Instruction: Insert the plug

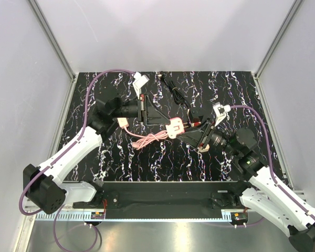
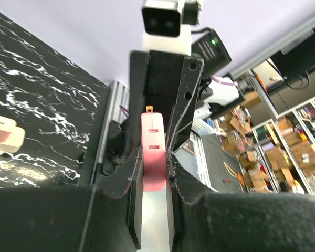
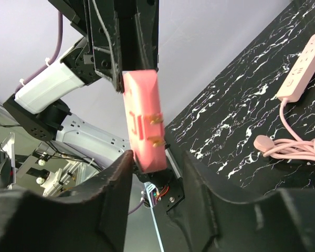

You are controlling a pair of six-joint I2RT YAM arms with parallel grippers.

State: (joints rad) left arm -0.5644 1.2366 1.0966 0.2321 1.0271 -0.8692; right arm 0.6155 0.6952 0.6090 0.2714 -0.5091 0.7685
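A pink plug block (image 1: 174, 127) with two brass prongs hangs in the air between both grippers. My left gripper (image 1: 165, 121) is shut on it; in the left wrist view the block (image 2: 152, 136) is pinched between the fingers. My right gripper (image 1: 186, 134) faces it, open. In the right wrist view the block's (image 3: 142, 115) lower end sits between the spread jaws, close to the left finger, with a gap on the right. A pink power strip (image 3: 304, 58) lies flat on the black marbled table, its cord (image 3: 299, 147) looped beside it.
The strip's end (image 1: 124, 123) peeks out under my left arm, with the pink cord (image 1: 147, 139) coiled at mid-table. A black cable (image 1: 173, 92) lies at the back centre. Grey walls enclose the table (image 1: 121, 168) at left, right and back.
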